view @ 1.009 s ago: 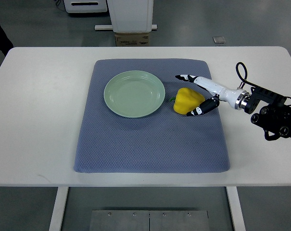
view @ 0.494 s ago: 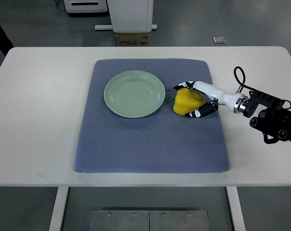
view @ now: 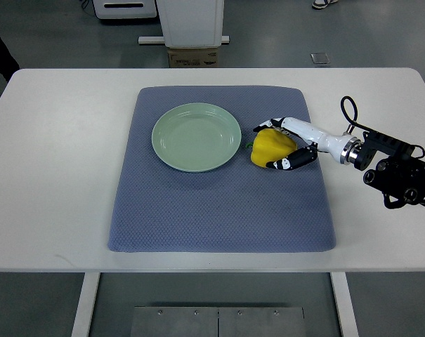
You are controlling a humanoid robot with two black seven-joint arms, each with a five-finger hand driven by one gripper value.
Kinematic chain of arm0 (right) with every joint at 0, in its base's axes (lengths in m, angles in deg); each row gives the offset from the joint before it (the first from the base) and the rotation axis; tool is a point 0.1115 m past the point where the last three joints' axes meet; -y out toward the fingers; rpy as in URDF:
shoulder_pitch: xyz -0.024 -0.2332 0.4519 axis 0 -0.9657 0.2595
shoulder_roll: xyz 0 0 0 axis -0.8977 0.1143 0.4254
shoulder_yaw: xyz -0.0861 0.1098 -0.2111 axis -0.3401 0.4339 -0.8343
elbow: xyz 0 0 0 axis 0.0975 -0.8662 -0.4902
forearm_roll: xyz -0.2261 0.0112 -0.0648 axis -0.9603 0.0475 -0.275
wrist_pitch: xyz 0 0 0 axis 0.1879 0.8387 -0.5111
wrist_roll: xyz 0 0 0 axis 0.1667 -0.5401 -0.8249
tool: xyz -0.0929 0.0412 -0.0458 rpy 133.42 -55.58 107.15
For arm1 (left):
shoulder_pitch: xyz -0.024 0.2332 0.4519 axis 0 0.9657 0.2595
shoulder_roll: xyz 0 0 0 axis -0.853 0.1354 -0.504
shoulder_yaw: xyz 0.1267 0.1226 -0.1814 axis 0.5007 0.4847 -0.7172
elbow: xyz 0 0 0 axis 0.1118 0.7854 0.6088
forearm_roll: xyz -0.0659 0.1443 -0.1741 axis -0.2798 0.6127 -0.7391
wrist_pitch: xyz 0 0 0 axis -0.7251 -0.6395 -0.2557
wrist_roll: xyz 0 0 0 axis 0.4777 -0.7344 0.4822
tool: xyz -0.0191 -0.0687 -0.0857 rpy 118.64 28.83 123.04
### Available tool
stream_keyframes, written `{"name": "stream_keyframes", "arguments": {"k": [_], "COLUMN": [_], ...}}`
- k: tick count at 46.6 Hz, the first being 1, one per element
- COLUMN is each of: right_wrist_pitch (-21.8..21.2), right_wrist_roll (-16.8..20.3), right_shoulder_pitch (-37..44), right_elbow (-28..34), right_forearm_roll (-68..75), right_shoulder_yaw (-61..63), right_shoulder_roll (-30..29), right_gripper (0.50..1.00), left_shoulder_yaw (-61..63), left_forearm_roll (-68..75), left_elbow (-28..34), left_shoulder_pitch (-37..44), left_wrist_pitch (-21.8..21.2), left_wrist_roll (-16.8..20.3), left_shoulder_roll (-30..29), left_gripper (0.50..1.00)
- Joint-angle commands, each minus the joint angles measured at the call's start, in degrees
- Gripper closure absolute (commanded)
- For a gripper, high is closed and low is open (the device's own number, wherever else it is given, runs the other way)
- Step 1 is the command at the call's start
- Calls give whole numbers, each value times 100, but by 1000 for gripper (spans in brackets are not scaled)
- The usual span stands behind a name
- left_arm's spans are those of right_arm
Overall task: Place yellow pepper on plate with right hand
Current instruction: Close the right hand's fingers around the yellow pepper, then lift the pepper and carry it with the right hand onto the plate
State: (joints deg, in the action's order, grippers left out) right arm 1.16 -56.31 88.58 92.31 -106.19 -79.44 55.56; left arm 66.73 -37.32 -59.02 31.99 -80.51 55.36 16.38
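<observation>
Closing in now: right hand (view: 282,145) wrapped tighter than a second ago, fingers (view: 267,126) over the far side and thumb under the near side of the pepper (view: 270,147), pinching it. Nudged a touch toward the plate (view: 171,156), yet resting on the mat (view: 219,210) near its right edge, just beside the plate. Looks like grip secured; lift and carry left to come.
</observation>
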Motion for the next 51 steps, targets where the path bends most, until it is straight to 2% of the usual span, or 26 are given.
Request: {"name": "stream_keyframes", "arguments": {"k": [1, 18, 24, 40, 51], "right_wrist_pitch": [1, 1, 1, 1, 9], "right_wrist_roll": [0, 0, 10, 318, 424], "right_shoulder_pitch": [48, 488, 602, 602, 602], "right_elbow": [-34, -52, -87, -465, -562], "right_forearm_roll": [35, 62, 62, 44, 36], "right_shoulder_yaw": [84, 374, 497, 602, 602], "right_shoulder_roll": [7, -335, -634, -1592, -1610], "right_gripper": [1000, 1000, 1000, 1000, 1000], "left_shoulder_yaw": [0, 0, 0, 0, 0], "left_forearm_roll": [-3, 6, -3, -3, -3], "left_elbow": [1, -8, 1, 1, 1], "left_shoulder_pitch": [0, 0, 0, 0, 0], "left_wrist_pitch": [0, -1, 0, -1, 0], "left_wrist_roll": [0, 0, 0, 0, 0], "left_shoulder_roll": [0, 0, 0, 0, 0], "left_gripper": [500, 500, 500, 500, 500]}}
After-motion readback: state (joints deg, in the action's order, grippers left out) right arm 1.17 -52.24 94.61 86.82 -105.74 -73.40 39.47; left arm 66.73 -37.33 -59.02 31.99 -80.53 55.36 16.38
